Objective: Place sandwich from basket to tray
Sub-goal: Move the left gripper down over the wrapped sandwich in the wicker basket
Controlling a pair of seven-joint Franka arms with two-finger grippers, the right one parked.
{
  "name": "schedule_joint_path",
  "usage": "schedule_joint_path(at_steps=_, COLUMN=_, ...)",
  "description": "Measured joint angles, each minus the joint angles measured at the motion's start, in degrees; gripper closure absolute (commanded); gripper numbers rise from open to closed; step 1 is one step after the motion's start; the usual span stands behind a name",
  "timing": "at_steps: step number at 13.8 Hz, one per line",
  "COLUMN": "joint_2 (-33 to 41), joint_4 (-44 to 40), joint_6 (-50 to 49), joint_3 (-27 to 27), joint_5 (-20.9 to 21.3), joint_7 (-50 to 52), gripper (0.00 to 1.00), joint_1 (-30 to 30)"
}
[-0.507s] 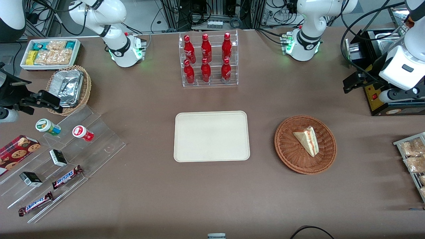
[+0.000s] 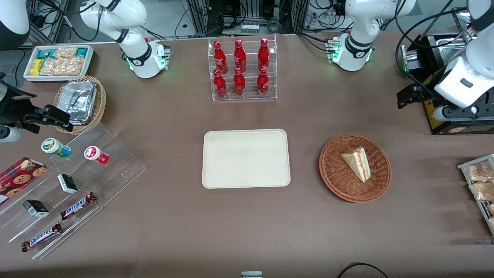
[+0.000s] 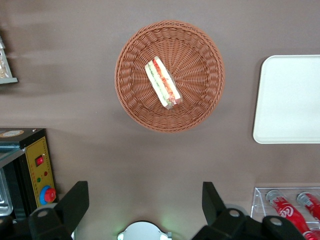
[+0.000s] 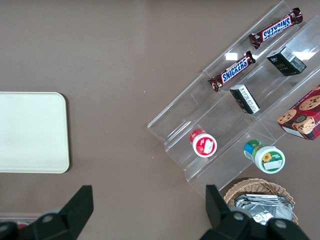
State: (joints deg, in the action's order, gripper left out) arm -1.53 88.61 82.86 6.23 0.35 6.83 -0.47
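Sandwich lies in basket, tray beside it, bare. Claw hangs high, fingers wide apart, farther from front cam than basket — bring it over wedge, straddle bread faces, squeeze lightly

The sandwich lies in the basket, beside the tray, hand above the table.

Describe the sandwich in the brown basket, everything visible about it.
The sandwich is a triangular wedge of pale white bread, with red and green filling layers showing along its cut edge. It lies on the woven bottom of the round reddish-brown wicker basket, near the middle. Nothing else touches it. The gripper hovers open well above the table, farther from the front camera than the basket.
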Motion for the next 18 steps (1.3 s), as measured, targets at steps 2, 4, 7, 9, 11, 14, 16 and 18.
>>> schedule_joint_path(at_steps=2, joint_2=-0.5, joint_4=3.8, joint_6=4.0, joint_3=-0.1, joint_5=0.2, joint_7=-0.8, gripper=0.00, joint_1=0.4)
schedule_joint_path(at_steps=4, joint_2=-1.0, joint_4=8.5, joint_6=9.5, joint_3=-0.1, joint_5=0.2, joint_7=-0.8, gripper=0.00, joint_1=0.4)
schedule_joint_path(at_steps=7, joint_2=-1.4, joint_4=13.8, joint_6=16.1, joint_3=-0.2, joint_5=0.2, joint_7=-0.4, gripper=0.00, joint_1=0.7)
schedule_joint_path(at_steps=9, joint_2=-1.5, joint_4=16.9, joint_6=21.0, joint_3=-0.2, joint_5=0.2, joint_7=2.9, gripper=0.00, joint_1=0.9)
schedule_joint_path(at_steps=11, joint_2=-1.9, joint_4=19.6, joint_6=25.3, joint_3=-0.3, joint_5=0.2, joint_7=5.6, gripper=0.00, joint_1=0.9)
schedule_joint_path(at_steps=14, joint_2=-3.6, joint_4=22.4, joint_6=30.7, joint_3=-0.2, joint_5=0.1, joint_7=8.4, gripper=0.00, joint_1=0.9)
schedule_joint_path(at_steps=16, joint_2=-5.5, joint_4=23.8, joint_6=34.3, joint_3=-0.2, joint_5=0.0, joint_7=11.7, gripper=0.00, joint_1=0.9)
schedule_joint_path(at_steps=18, joint_2=-7.6, joint_4=24.5, joint_6=36.7, joint_3=0.0, joint_5=0.0, joint_7=15.9, gripper=0.00, joint_1=0.9)
